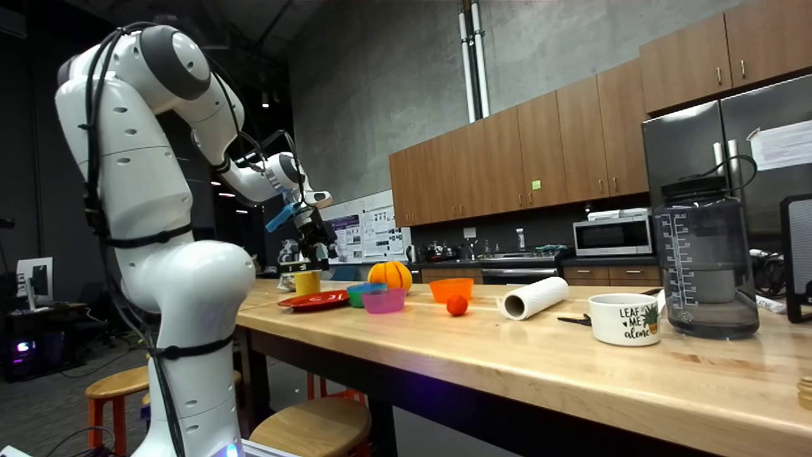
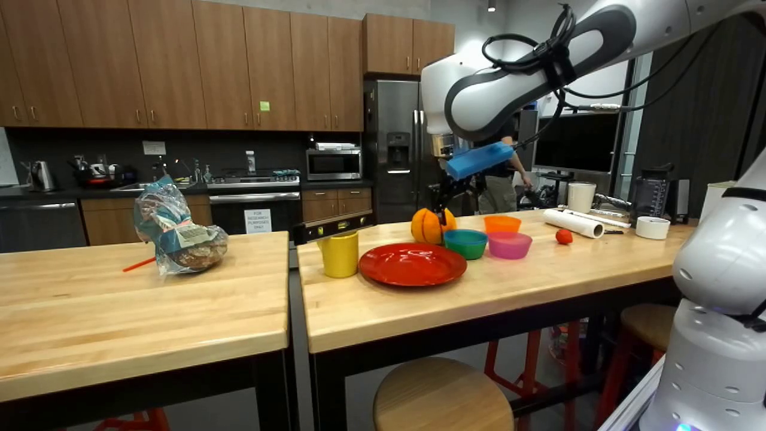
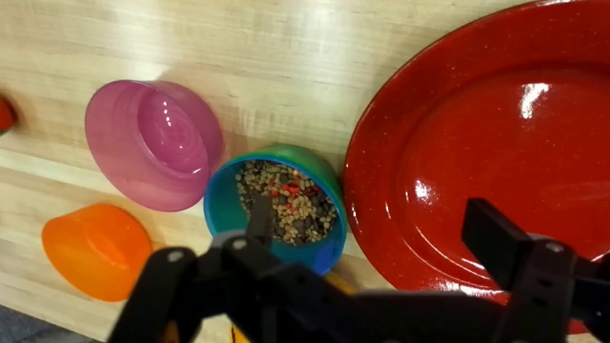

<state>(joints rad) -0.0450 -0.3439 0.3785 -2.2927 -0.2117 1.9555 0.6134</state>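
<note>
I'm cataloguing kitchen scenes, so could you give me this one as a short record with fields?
gripper: open, holding nothing; in the wrist view, it spans blue-green bowl and red plate
bowl contents: small brown, dark and red pieces
beside the blue-green bowl: pink bowl, red plate
nearby: orange bowl, pumpkin-like object, small red object
beside the plate: yellow cup
farther along: paper roll, white lettered cup, black-lidded bottle
neighbouring table: bagged item

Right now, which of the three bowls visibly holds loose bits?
The green bowl, beside the red plate: brown bits show inside, none in the pink bowl or orange bowl.
</note>
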